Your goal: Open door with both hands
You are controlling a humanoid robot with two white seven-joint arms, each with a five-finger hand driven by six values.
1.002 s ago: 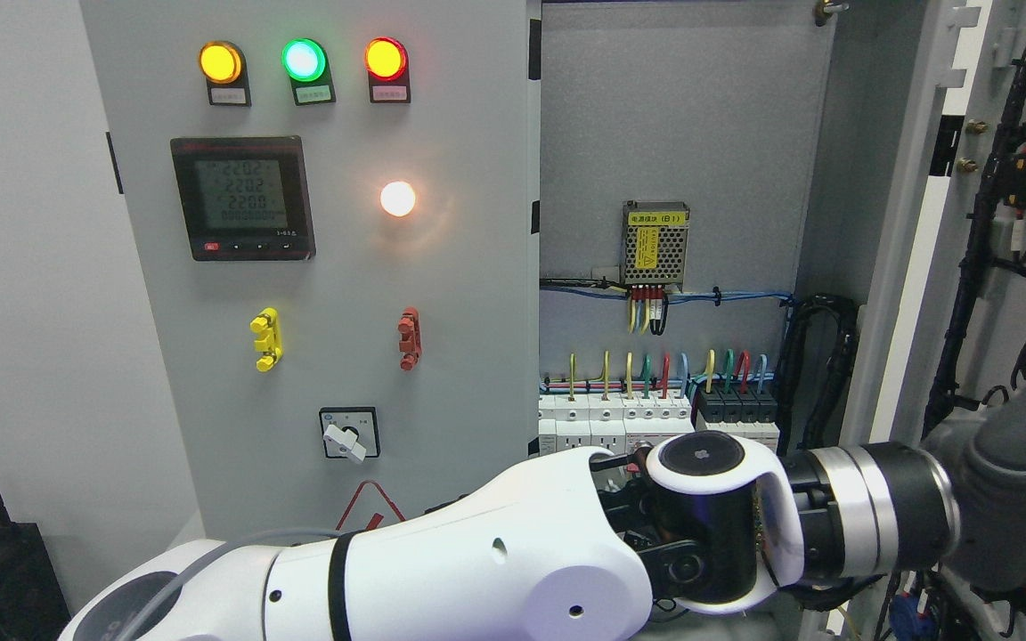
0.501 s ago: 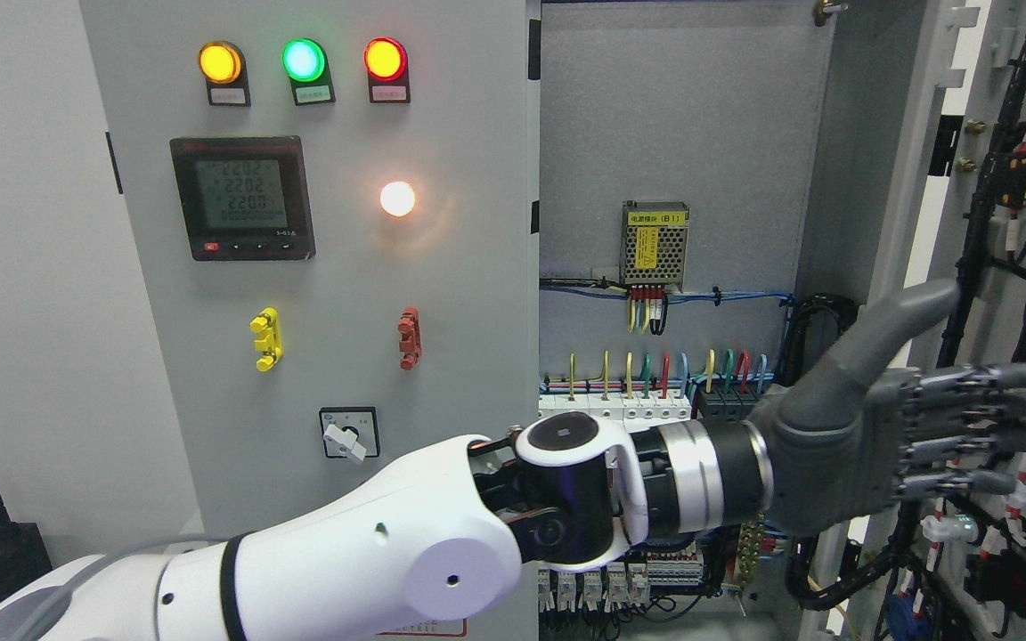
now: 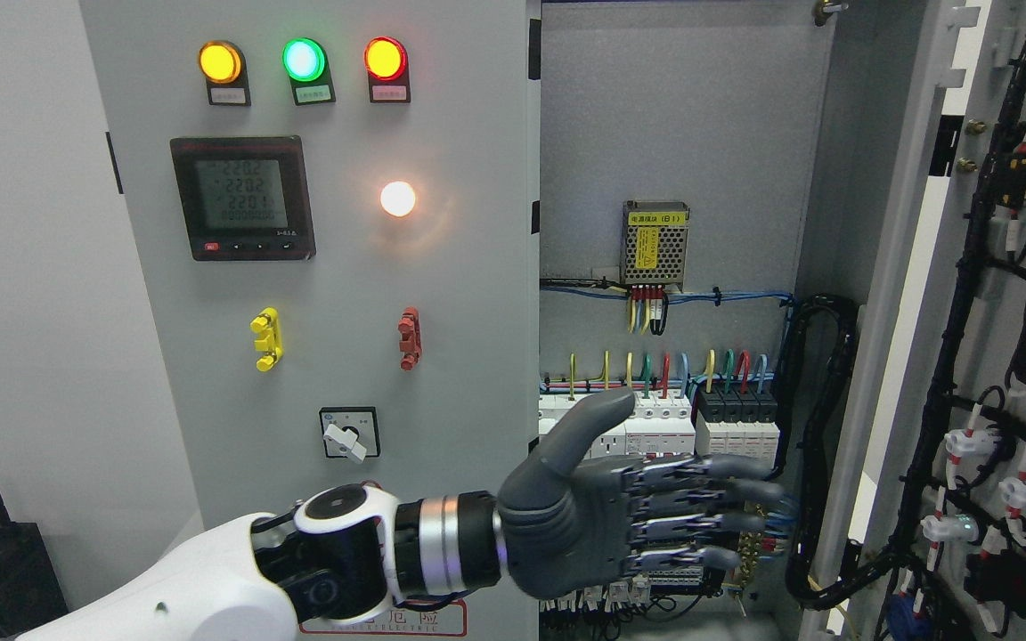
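Nearest the camera, left arm: white forearm (image 3: 201,579) rising from the lower left, ending in a grey left hand (image 3: 620,503) in front of the cabinet's open compartment.
Left hand state: released, four fingers (image 3: 727,490) stretched out toward the right, thumb raised, grasping nothing.
Left hand place: over the lower breaker rows, just right of the closed left panel's edge, apart from the open door.
Open door (image 3: 1003,356): swung out at the far right of the cabinet, its inner face turned to the camera, hung with black cable bundles (image 3: 949,356) and white connectors.
Closed left panel (image 3: 344,294): left of the open compartment, flat to the camera.
Panel top: amber lamp (image 3: 220,62), green lamp (image 3: 304,60) and red lamp (image 3: 385,58) in a row, all lit.
Panel middle: digital meter (image 3: 242,198) below the amber lamp; glowing white lamp (image 3: 397,198) to the meter's right.
Panel lower: yellow handle (image 3: 265,339) and red handle (image 3: 408,338) side by side; rotary switch (image 3: 349,434) beneath, between them.
Inside the cabinet, at the back: power supply (image 3: 655,243) with a yellow label on the rear wall; coloured wires and white breakers (image 3: 655,418) below it, just above the hand.
Right arm: not seen.
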